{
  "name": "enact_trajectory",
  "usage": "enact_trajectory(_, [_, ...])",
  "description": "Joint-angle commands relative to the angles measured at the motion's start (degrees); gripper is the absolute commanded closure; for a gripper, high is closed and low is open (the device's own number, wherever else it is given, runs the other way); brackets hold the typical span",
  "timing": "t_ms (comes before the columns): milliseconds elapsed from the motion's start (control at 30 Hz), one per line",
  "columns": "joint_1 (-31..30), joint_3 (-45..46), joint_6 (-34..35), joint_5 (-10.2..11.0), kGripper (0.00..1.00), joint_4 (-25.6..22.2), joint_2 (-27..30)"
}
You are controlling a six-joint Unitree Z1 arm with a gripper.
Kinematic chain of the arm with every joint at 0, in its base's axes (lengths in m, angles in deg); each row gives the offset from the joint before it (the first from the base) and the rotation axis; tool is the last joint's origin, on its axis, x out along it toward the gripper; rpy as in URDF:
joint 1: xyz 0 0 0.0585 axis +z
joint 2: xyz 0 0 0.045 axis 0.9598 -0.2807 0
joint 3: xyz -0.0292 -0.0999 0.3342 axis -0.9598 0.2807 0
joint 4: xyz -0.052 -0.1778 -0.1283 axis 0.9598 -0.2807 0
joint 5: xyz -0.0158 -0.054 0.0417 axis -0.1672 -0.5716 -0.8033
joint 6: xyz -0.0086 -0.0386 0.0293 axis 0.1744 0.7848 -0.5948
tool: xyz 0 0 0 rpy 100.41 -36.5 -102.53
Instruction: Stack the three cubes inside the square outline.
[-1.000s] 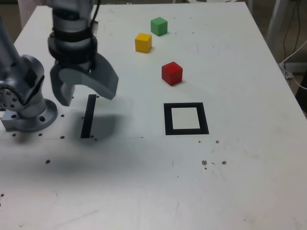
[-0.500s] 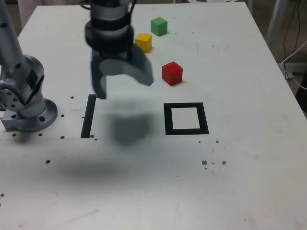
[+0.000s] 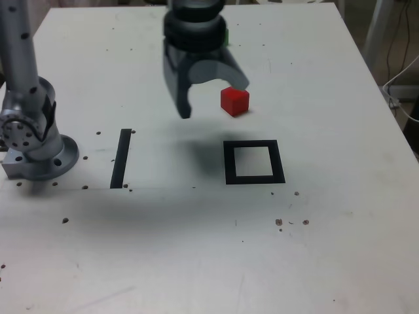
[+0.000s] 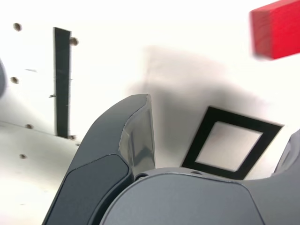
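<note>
The gripper (image 3: 213, 101) was held open above the table (image 3: 327, 216), with nothing grasped. In the exterior view, the red cube (image 3: 234, 102) was seen beyond the square outline (image 3: 280, 162), bare tabletop left between their edges.

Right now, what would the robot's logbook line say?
Gripper: open, empty | red cube: on table | square outline: unfilled

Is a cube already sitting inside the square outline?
No, the white centre of the square outline is bare in the exterior view.
</note>
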Motion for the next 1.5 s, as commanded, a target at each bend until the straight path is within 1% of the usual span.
enact_trajectory(0, [1.4, -1.6, -0.2, 0.1, 0.01, -0.1, -1.9])
enact_trajectory(267, [6.1, -5.7, -1.7, -0.2, 0.01, -0.1, -8.2])
enact_trajectory(633, [11.2, -10.0, -4.2, -0.1, 0.03, 0.4, -14.9])
enact_trajectory(733, [12.2, -11.0, -5.0, -0.2, 0.04, 0.3, -16.1])
enact_trajectory(933, [13.3, -13.3, -6.4, -1.2, 0.10, -0.8, -18.0])
enact_trajectory(1033, [13.5, -14.4, -6.8, -1.7, 0.16, -1.6, -18.7])
enact_trajectory(1100, [13.5, -15.0, -7.0, -2.0, 0.23, -2.2, -19.1])
enact_trajectory(1200, [13.5, -15.6, -7.1, -2.3, 0.35, -2.9, -19.5])
enact_trajectory(1367, [13.5, -15.9, -7.7, -2.3, 0.59, -3.1, -19.5])
enact_trajectory(1433, [13.5, -15.9, -8.2, -2.4, 0.65, -2.9, -19.5])
enact_trajectory(1467, [13.5, -15.9, -8.4, -2.4, 0.67, -2.9, -19.5])
